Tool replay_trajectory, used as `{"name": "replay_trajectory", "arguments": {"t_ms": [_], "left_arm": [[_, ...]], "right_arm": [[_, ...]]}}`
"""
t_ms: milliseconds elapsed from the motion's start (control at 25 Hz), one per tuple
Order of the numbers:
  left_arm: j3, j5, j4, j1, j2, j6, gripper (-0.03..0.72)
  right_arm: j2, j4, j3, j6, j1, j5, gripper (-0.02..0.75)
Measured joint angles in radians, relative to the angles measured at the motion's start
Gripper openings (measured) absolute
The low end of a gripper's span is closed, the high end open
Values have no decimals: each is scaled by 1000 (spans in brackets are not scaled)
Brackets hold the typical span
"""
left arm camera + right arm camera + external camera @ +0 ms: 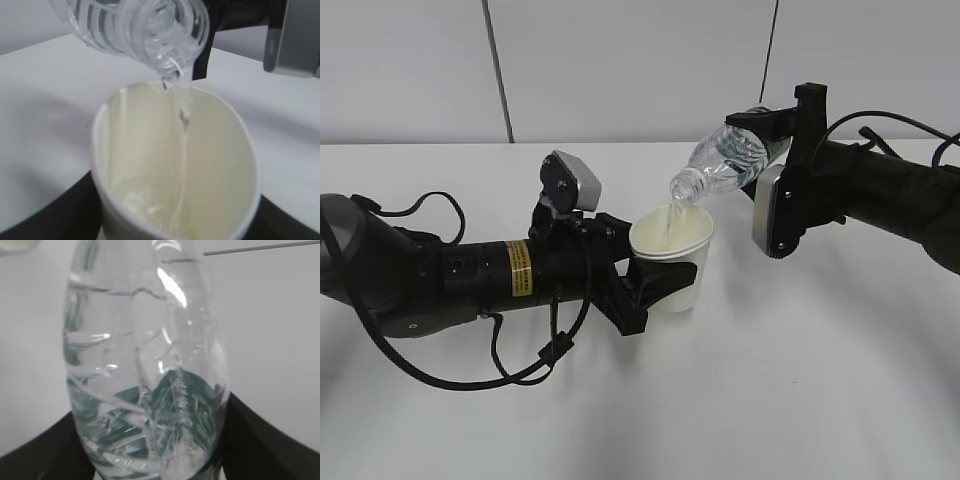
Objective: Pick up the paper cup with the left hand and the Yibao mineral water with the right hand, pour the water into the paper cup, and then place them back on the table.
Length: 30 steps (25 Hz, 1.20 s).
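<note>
The cream-white paper cup (pixel 672 250) is held upright above the white table (pixel 800 380) by my left gripper (pixel 660 280), shut on its upper body. In the left wrist view the cup (pixel 140 150) fills the frame, with water pooling at its bottom. My right gripper (pixel 775 125) is shut on the Yibao mineral water bottle (pixel 725 160), tilted mouth-down to the left over the cup's rim. A thin stream of water (pixel 184 125) runs from the bottle's mouth (pixel 170 75) into the cup. In the right wrist view the clear ribbed bottle (pixel 145 370) shows its green label through the water.
The grey-silver camera block of the right arm (pixel 770 210) hangs close to the cup's right side. The left arm's cables (pixel 520 370) loop over the table at the front left. A pale wall (pixel 620 60) stands behind the table.
</note>
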Motion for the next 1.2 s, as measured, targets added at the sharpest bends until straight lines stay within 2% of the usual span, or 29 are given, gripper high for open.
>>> {"name": "replay_trajectory", "arguments": {"t_ms": [1200], "left_arm": [[0,7,7,0,0,0,416]], "right_arm": [[0,6,0,-7,0,0,475]]}}
